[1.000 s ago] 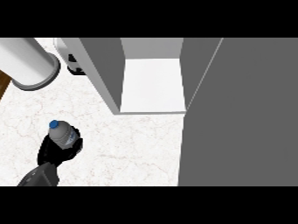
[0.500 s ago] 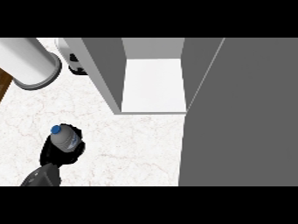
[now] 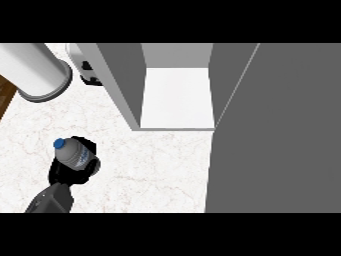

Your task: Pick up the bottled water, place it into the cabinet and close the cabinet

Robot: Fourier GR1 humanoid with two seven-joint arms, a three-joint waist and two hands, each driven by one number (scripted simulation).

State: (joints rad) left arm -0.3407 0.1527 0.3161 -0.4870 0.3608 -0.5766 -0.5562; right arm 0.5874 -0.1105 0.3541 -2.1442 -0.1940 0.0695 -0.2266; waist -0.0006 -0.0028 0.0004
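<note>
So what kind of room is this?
Probably a kitchen: a white marble counter, an open cabinet standing on it, and a water bottle held in the robot's left hand.

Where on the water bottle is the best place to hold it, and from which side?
Best round the middle of its body, from the near side. The water bottle is slim and round, its blue cap tilted up and left. The left hand is curled round the body from below, leaving the cap end clear, away from the open cabinet.
</note>
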